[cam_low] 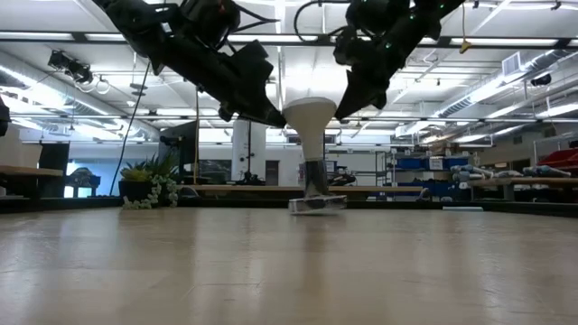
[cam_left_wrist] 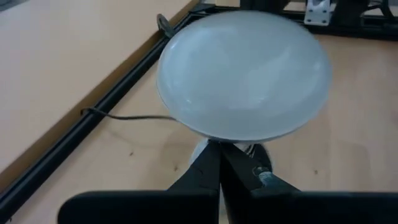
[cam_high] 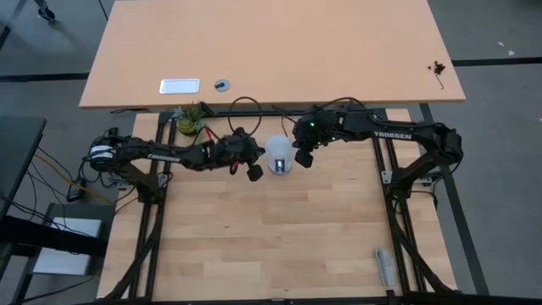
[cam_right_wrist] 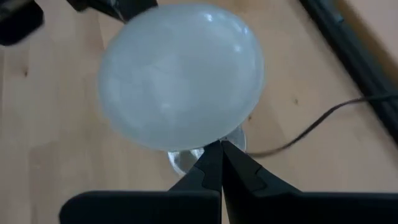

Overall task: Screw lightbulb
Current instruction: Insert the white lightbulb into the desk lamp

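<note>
We judge the lightbulb (cam_high: 280, 155), upright in its socket (cam_low: 316, 204) mid-counter, light, slippery and fragile; grip the globe's widest girth, since left claw (cam_high: 254, 172) and right claw (cam_high: 302, 158) flank it closed, empty.

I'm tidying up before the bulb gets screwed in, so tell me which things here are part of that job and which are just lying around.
Part of the job:
- lightbulb, standing upright in the socket
- left gripper, shut, beside the bulb
- right gripper, shut, on the bulb's other side
- socket's black cord

Just lying about:
- potted plant
- white plate on the far table
- grey object near the table's corner
</note>
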`<state>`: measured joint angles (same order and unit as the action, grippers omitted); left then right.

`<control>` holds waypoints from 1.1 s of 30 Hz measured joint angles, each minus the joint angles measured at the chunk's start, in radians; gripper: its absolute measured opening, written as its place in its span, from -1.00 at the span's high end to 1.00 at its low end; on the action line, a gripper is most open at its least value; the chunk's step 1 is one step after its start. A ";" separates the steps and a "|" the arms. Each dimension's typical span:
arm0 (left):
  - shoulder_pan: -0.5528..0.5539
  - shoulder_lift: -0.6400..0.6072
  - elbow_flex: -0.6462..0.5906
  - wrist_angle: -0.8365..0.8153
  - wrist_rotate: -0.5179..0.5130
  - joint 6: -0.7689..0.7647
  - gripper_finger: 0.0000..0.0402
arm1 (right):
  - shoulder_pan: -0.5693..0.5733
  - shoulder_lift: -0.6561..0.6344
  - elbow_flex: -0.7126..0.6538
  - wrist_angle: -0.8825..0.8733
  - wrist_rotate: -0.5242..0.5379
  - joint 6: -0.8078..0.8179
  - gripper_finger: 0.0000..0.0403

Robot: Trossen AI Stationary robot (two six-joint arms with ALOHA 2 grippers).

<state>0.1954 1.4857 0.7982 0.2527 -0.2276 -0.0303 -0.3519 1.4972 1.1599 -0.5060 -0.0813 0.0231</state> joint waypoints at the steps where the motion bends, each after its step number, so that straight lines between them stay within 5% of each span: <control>1: 0.004 0.000 0.000 -0.001 0.001 0.000 0.95 | 0.001 -0.008 0.000 0.003 0.010 0.001 0.95; 14: 0.009 0.000 0.000 -0.052 0.008 0.000 0.95 | -0.018 -0.031 0.000 0.034 0.065 0.008 0.95; 23: -0.016 -0.001 0.000 -0.093 0.018 -0.023 0.97 | -0.043 -0.029 -0.003 0.212 0.089 -0.024 0.95; 33: -0.103 -0.001 0.001 0.106 0.171 -0.026 0.99 | -0.074 0.015 -0.033 0.280 0.030 -0.034 0.95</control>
<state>0.0927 1.4845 0.7990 0.3589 -0.0567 -0.0567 -0.4262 1.5126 1.1266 -0.2264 -0.0516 -0.0113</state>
